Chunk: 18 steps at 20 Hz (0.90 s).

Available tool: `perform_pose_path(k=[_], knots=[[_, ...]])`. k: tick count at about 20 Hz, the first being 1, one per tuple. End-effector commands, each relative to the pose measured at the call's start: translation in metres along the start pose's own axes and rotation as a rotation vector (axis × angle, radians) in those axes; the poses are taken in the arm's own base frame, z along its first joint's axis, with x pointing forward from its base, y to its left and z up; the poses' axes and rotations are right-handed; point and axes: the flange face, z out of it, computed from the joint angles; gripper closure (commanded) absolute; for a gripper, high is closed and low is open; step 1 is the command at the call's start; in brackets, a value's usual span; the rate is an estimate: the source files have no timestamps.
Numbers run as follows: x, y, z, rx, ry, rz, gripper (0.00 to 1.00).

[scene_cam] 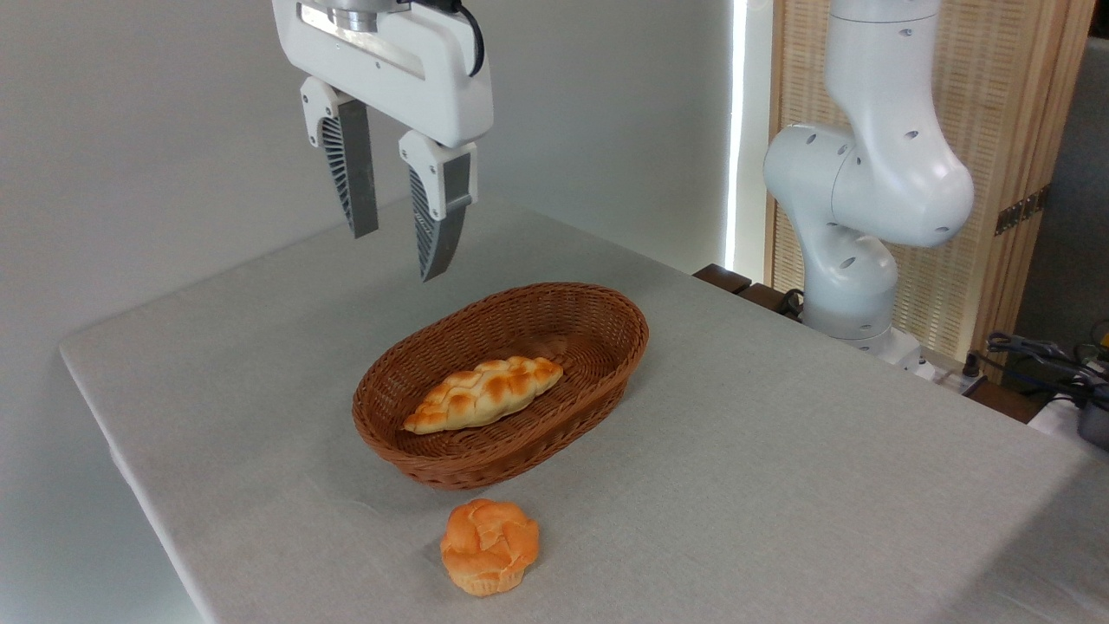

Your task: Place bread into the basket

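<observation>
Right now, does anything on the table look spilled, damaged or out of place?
Nothing stands out. The bread lies flat inside the basket, which sits upright on the table. A small bun rests on the cloth in front of the basket, apart from it. The gripper hangs open above, holding nothing.

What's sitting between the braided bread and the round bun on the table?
In the camera view, only the basket's near wall and a bare strip of table separate the bread from the bun.
</observation>
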Motion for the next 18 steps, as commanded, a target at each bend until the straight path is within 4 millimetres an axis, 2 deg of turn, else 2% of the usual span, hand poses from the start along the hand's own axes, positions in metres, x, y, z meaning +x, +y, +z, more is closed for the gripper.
perform_pose_path(k=[1, 9, 13, 18], knots=[[0.0, -0.003, 0.008, -0.006, -0.078, -0.005, 0.0], [0.003, -0.013, 0.02, 0.101, -0.159, 0.002, 0.0], [0.011, -0.011, 0.018, 0.112, -0.105, 0.013, 0.0], [0.011, -0.01, 0.019, 0.09, -0.093, 0.018, 0.0]])
